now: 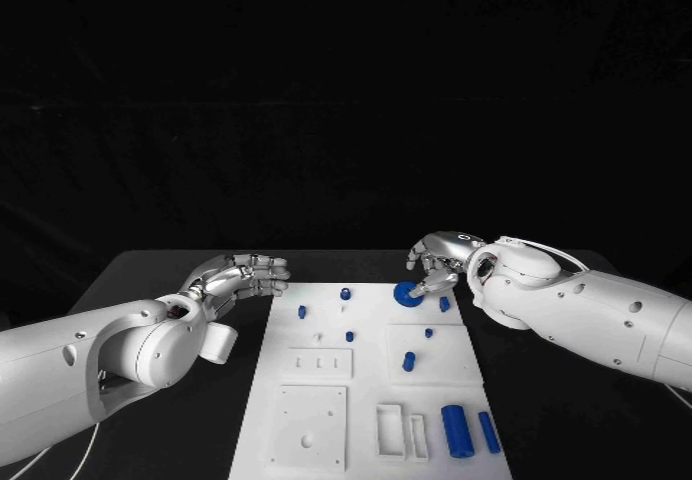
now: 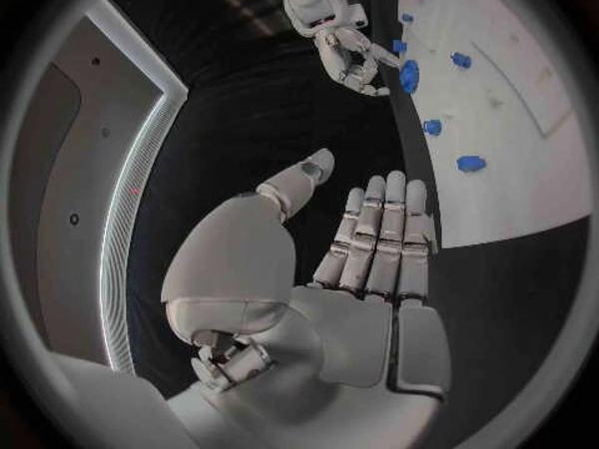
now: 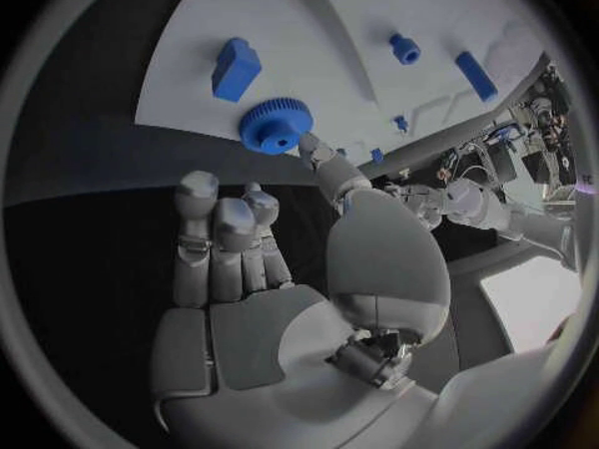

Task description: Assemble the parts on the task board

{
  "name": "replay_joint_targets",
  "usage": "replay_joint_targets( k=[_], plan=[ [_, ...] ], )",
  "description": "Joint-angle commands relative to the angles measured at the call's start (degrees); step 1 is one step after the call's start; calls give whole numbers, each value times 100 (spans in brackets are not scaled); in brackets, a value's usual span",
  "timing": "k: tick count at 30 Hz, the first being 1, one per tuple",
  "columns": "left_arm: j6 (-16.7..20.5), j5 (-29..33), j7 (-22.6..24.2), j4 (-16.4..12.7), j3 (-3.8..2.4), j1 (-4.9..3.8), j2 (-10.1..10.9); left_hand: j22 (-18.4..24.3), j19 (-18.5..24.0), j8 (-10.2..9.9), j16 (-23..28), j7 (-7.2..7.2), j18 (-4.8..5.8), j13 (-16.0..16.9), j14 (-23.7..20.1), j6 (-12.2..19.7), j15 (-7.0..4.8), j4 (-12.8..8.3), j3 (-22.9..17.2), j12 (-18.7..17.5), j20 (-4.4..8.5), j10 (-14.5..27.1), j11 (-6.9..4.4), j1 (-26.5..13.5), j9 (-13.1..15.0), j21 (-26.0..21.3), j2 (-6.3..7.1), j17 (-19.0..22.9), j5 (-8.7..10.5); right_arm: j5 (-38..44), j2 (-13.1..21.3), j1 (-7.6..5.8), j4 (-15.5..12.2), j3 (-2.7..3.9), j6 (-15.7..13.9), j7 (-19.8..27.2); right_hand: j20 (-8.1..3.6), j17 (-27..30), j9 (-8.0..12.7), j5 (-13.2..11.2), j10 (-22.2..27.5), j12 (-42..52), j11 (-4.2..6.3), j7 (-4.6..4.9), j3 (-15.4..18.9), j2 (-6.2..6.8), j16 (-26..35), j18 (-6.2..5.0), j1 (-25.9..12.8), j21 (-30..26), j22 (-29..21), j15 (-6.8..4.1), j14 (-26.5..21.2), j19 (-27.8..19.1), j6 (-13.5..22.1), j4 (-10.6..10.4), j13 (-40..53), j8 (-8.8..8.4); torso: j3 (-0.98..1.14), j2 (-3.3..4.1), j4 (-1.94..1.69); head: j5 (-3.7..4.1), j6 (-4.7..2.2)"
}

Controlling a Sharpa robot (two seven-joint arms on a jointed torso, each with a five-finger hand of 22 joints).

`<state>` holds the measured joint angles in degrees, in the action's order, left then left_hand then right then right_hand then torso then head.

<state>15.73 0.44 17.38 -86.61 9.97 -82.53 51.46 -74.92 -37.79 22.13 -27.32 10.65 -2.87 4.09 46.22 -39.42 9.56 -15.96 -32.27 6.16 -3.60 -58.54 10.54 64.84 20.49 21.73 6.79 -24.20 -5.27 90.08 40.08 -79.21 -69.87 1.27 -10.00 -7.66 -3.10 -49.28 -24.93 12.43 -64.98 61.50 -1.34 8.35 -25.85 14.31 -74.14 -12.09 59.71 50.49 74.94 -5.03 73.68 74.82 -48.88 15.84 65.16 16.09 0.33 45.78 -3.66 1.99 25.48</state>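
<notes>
We see the white task board (image 1: 310, 400) lying on the black table (image 1: 159, 290), with small blue parts scattered on it. Our right hand (image 1: 437, 262) is over the far right corner of the board. Its fingers (image 3: 318, 160) reach down to a round blue gear (image 1: 408, 294) with little teeth around its rim. In the right wrist view one fingertip touches the edge of the gear, and the other fingers are curled in side by side, a little way back from it. We cannot tell if the gear is really pinched or just touched. Just beside the gear, on the side away from the curled fingers, sits a chunky blue block (image 3: 234, 67). Farther out past the fingertips lie a small blue peg (image 3: 403, 48) and a blue bar (image 3: 474, 75). Our left hand (image 1: 238, 277) is off the board, over the table, near the board's far left corner. It holds nothing. Its fingers (image 2: 380, 234) are straight and pressed close side by side, with the thumb sticking out apart from them. Beyond these fingertips, in the left wrist view, we see the board's edge with a few small blue pegs (image 2: 469, 163) on it, and the right hand at the gear farther off. Near the robot's end of the board, well apart from both hands, lie a thick blue cylinder (image 1: 456, 431) and a thin blue rod (image 1: 489, 432) side by side.
</notes>
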Motion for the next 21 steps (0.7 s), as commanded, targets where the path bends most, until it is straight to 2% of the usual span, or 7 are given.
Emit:
replay_joint_targets(
  k=[1, 2, 6, 8, 11, 15, 21],
  plan=[
    [-87, -31, 102, -5, 2, -13, 3, -121, 38, -20, -25, 174, -84, 0, -24, 0, -11, 10, -31, -24, -5, -3, -7, 1, 10, 17, 30, 6, 19, -120, -24, 35, 60, 6, 203, 76, -38, -42, 11, -24, 60, 81, -46, 4, -31, -17, -41, -291, -46, 36, 126, 49, 6, 7, 23, -4, 57, -23, -6, 3, -23, 9, 34],
    [-84, -31, 108, -6, 2, -13, 11, -121, 38, -20, -25, 174, -84, 0, -24, 0, -11, 10, -31, -24, -5, -4, -7, 1, 10, 18, 30, 6, 19, -101, -30, 57, 74, 6, 207, 76, -40, -52, 12, -22, 60, 99, -47, 4, -33, -25, -45, -291, -48, 43, 126, 50, 5, 7, 17, -3, 70, -22, -4, 2, -24, 9, 38],
    [-72, -31, 107, -3, 3, -13, 30, -121, 37, -19, -26, 173, -84, 1, -23, -1, -11, 10, -31, -23, -5, -5, -8, 0, 10, 18, 29, 6, 19, -94, -44, 99, 105, 5, 223, 83, -49, -107, 10, 288, 70, 171, -38, -6, -107, -96, -64, -291, -12, 90, 127, 42, 1, 10, -46, 4, 123, 2, 0, 5, -30, 7, 37],
    [-73, -31, 101, 1, 4, -13, 32, -121, 37, -19, -27, 173, -84, 1, -23, -2, -12, 10, -31, -23, -5, -6, -8, 0, 11, 19, 29, 6, 18, -94, -55, 107, 121, 5, 234, 100, -50, -125, 6, 338, 70, 188, -32, -13, -128, -113, -69, -291, -7, 106, 126, 37, 3, 10, -79, 3, 135, 16, 5, 7, -28, 4, 46],
    [-73, -31, 101, -3, 4, -13, 34, -121, 37, -19, -28, 173, -84, 1, -22, -2, -12, 10, -31, -23, -5, -6, -8, 0, 11, 19, 30, 6, 18, -95, -69, 117, 124, 5, 256, 127, -50, -145, 0, 402, 71, 203, -21, -24, -156, -136, -71, -291, -4, 124, 125, 29, 2, 7, -120, -1, 144, 33, 4, 6, -22, -2, 55],
    [-77, -31, 98, -3, 4, -13, 35, -121, 37, -19, -28, 173, -85, 1, -22, -2, -12, 10, -31, -23, -5, -6, -8, -1, 11, 19, 31, 7, 18, -128, -99, 128, 140, 4, 303, 155, -51, -187, -36, 665, 68, 224, 15, -65, -231, -194, -69, -291, 6, 174, 128, -6, 4, 0, -264, -12, 157, 105, 0, 4, -16, -6, 77],
    [-69, -31, 87, 20, 4, -12, 23, -121, 37, -20, -29, 173, -85, 0, -22, 1, -12, 9, -31, -25, -5, -4, -7, -1, 12, 20, 32, 8, 18, -140, -146, 156, 185, 4, 343, 186, -55, -220, -68, 765, 61, 230, 58, -109, -317, -293, -54, -291, 27, 208, 124, -45, 2, -13, -375, -10, 159, 157, 0, 6, -18, -2, 66]
  ],
)
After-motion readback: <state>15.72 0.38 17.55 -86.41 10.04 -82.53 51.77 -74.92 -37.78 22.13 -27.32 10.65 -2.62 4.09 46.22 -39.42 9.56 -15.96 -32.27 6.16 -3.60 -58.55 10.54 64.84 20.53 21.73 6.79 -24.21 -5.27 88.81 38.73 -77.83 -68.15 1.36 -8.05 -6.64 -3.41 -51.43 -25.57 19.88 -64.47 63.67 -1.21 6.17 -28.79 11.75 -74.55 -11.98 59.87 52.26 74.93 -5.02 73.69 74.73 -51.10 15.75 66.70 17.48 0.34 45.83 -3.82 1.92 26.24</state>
